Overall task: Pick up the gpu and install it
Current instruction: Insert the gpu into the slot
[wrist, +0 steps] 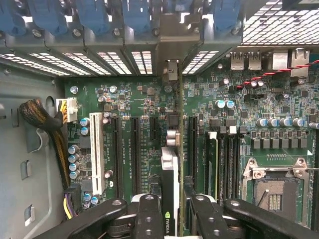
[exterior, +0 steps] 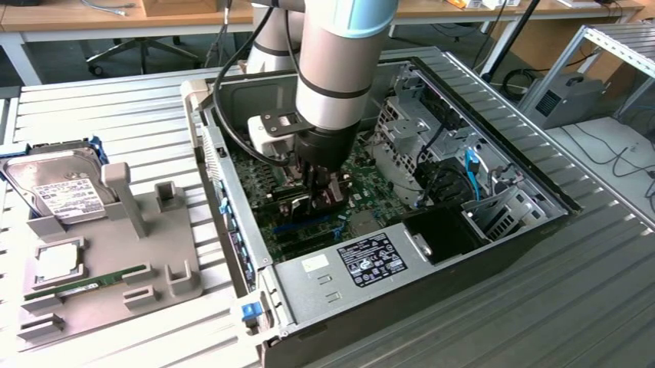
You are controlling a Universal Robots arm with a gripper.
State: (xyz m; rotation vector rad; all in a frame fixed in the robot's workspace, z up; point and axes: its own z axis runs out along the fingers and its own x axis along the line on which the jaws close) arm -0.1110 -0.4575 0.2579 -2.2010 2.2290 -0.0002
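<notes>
The gpu [wrist: 170,174] appears edge-on in the wrist view, upright between the black fingers [wrist: 148,216], its silver bracket end reaching toward the case's rear slot openings [wrist: 170,69]. My gripper [wrist: 175,219] is shut on its top edge. It stands in line with the long expansion slots [wrist: 135,149] of the green motherboard [wrist: 279,114]; I cannot tell whether it is seated. In the exterior view, my gripper [exterior: 317,198] is down inside the open computer case [exterior: 511,230], with the dark gpu [exterior: 303,208] below the fingers, over the motherboard [exterior: 268,230].
On the exterior view's left, a grey holder [exterior: 153,253] carries a hard drive [exterior: 61,188], a RAM stick [exterior: 87,282] and a square chip [exterior: 60,261]. Drive cages [exterior: 419,130], cables [exterior: 471,172] and the power supply [exterior: 370,261] crowd the case. A braided cable bundle [wrist: 42,117] lies beside the slots.
</notes>
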